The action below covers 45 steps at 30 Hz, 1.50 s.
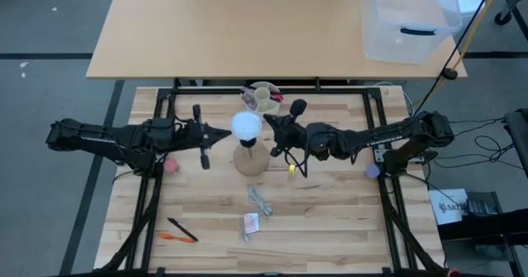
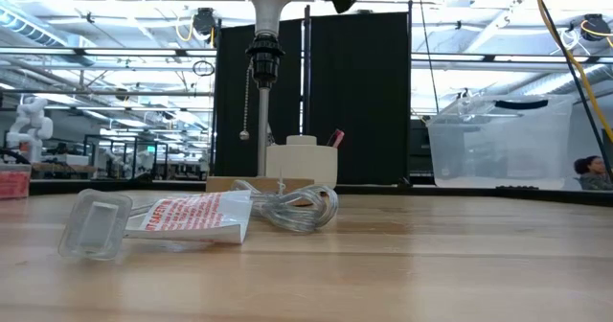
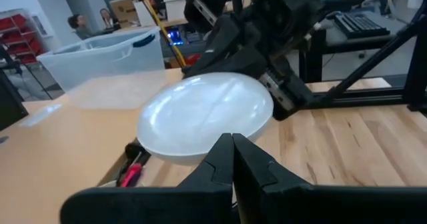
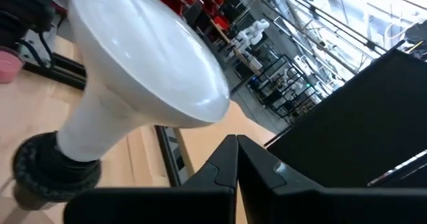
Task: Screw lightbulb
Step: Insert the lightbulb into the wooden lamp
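Observation:
The white lightbulb [image 1: 246, 126] stands upright with its neck in the black socket [image 2: 263, 49] on top of the tan wooden base [image 1: 250, 158], near the table's middle. My left gripper [image 1: 228, 134] is shut and points level at the dome's left side; its tips [image 3: 232, 139] stand right at the dome [image 3: 207, 114]. My right gripper [image 1: 267, 122] is shut too and points level at the dome's right side. In the right wrist view its tips [image 4: 236, 141] stand just beside the dome's rim [image 4: 200, 104]. My left gripper's shut fingertips [image 3: 223, 151] stand level against the lower edge of the dome; I cannot tell whether they touch it. My right gripper's shut fingertips [image 4: 227, 154] stand close beside the dome's rim; I cannot tell whether they touch it either.
A cream cup with pens [image 1: 264, 96] stands just behind the lamp. A coiled clear cable [image 1: 260, 199], a small packet [image 1: 250, 223] and pens [image 1: 180, 232] lie toward the near edge. A clear bin [image 1: 408, 21] sits on the far table.

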Each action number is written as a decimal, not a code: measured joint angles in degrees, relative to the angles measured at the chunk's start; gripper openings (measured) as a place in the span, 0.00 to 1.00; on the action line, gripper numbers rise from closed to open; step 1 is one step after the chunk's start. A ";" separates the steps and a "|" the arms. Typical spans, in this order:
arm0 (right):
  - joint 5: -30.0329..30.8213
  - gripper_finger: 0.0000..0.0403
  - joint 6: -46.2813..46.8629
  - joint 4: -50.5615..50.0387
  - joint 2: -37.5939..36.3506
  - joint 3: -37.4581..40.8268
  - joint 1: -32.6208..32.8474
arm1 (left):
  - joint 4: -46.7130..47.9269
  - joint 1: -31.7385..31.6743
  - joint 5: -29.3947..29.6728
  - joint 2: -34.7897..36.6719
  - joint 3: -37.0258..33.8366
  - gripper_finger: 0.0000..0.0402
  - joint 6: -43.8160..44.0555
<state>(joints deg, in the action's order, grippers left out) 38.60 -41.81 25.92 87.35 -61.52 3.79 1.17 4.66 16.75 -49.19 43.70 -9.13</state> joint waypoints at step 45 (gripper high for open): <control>3.61 0.00 -2.27 -4.66 0.04 -0.02 7.29 | 4.16 -3.14 0.78 2.90 0.53 0.00 -1.26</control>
<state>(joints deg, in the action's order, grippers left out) 42.20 -44.08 21.27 87.39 -61.54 11.08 5.33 1.52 17.54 -46.29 44.24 -10.38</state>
